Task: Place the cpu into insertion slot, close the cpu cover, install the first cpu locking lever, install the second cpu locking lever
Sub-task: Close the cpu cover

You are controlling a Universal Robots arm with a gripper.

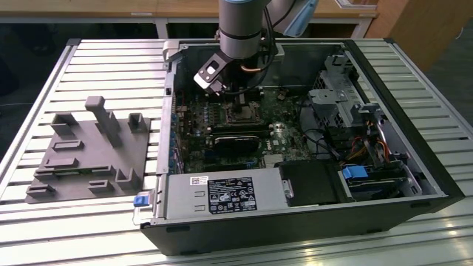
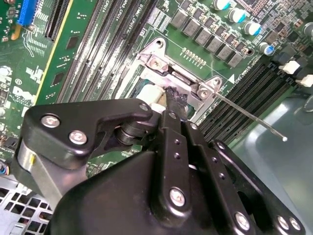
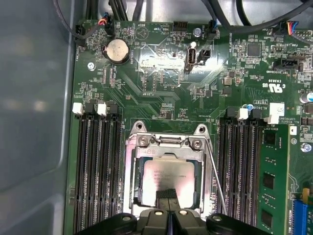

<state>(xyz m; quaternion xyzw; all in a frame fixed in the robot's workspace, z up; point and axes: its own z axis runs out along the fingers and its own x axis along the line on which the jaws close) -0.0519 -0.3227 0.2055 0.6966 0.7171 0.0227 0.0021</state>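
- Tool (image 3: 167, 194): fingers drawn narrow, tips together, with nothing visible between them. The tips rest on the edge of the cover (image 3: 131, 178) farthest from its two screws, over the cpu (image 3: 168, 171).
- Cpu: seated flat in the slot (image 1: 240, 115) on the green board (image 3: 161, 98), between two banks of memory slots (image 3: 98, 166). It is square and thin, with a matt silver-grey metal face.
- Cpu handling: judged light, rigid and fragile on the underside. Grip it by opposite edges only and keep it level.
- Cover: thin bright steel frame with a cut-out centre. As far as can be judged, it lies down over the cpu rim. It is judged stiff but slightly springy. Press on the frame, not on the chip face.
- Lever (image 2: 249, 117): slim round steel wire, standing clear of the board in the second wrist view and not latched. It is judged springy and slippery. Take it near the free end.
- Case (image 1: 296, 233): black sheet metal, open, lying on a slatted surface (image 1: 96, 61).
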